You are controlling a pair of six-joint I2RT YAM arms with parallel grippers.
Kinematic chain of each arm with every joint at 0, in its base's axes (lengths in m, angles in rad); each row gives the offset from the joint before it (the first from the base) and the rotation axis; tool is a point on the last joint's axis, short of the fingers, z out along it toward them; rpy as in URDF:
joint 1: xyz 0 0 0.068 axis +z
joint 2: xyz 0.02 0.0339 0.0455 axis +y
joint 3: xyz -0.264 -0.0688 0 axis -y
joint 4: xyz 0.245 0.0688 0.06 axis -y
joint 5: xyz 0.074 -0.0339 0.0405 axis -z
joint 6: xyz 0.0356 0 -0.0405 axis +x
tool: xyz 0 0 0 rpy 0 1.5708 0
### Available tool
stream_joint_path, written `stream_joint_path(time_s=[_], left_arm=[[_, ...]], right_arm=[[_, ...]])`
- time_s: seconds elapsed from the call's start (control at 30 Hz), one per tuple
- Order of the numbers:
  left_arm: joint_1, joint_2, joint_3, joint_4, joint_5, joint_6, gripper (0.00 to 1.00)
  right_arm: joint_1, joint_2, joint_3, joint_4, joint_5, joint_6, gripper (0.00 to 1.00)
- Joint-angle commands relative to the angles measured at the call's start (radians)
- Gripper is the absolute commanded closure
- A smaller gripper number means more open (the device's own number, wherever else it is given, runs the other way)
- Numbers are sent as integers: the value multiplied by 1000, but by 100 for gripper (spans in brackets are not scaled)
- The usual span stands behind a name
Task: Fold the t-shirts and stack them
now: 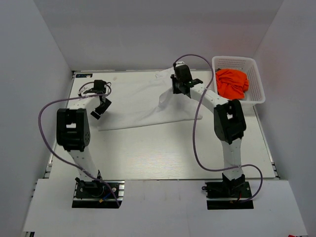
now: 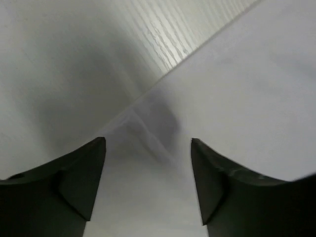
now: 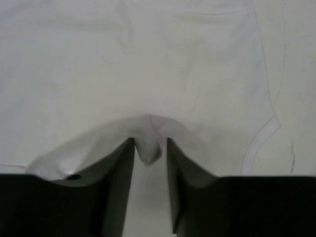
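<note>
The white shirt [image 1: 138, 106] lies spread across the far middle of the table [image 1: 163, 153], mostly flat. Its near edge runs at a slant from the left arm toward the right arm. Near the right arm the cloth rises off the table in a small peak.

The right claw [image 1: 177, 90] is at that raised part, over the shirt's right side. In the right wrist view its fingers [image 3: 118, 187] stand close together, and a small fold of white cloth [image 3: 148, 148] lies loose between their tips. The shirt is pulled up into a ridge around them. Beyond the fingertips the rest of the shirt lies smooth, and a hemmed edge curves down at the right of that view. This claw is letting go of the white shirt.

The left claw [image 1: 100, 109] hangs at the shirt's left side, close to its near corner. In the left wrist view the two fingers [image 2: 74, 182] are spread wide, with nothing clamped between them, so this claw is released. Below it a straight edge of the white shirt [image 2: 247, 98] runs at a slant across the grained table top [image 2: 168, 44]. A soft shadow falls on the cloth between the fingers.

The orange shirt [image 1: 232, 83] sits crumpled in a white mesh basket [image 1: 257, 81] at the table's far right corner. The basket is just to the right of the right arm, and the orange shirt is apart from the white one.
</note>
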Motion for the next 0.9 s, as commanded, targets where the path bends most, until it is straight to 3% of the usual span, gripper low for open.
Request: stream_joint_path(time_s=[0.0,0.03,0.07,0.1,0.17,0.23,0.33,0.43,0.6,0.87], left_arm=[[44,90,123,-153,-20,-66,16],[63,116,170,-166,-8,-66,13],[63,116,193,-166,12,-66,2],[72,116,241,-166,25,-43,0],[72,116,273,-180,36,-26,0],[72,87,273,-151,77,0,0],[72,26,192,-89,166,52,0],[49,-10,99,44,306,165,0],[49,36,28,86,481,202,0],[49,59,-93,161,567,222,0]], right_arm=[[-33,92,212,-58,-33,34,54],[-47,155,250,-91,-53,45,22],[-44,168,285,-108,-63,64,13],[-53,172,342,-123,-104,67,10],[-48,145,319,-108,-127,70,10],[-51,47,179,-40,-136,67,10],[-53,-74,-60,27,-139,88,10],[-54,-159,-194,69,-144,101,10],[-67,-147,-259,90,-211,170,10],[-102,-81,-315,121,-279,242,10]])
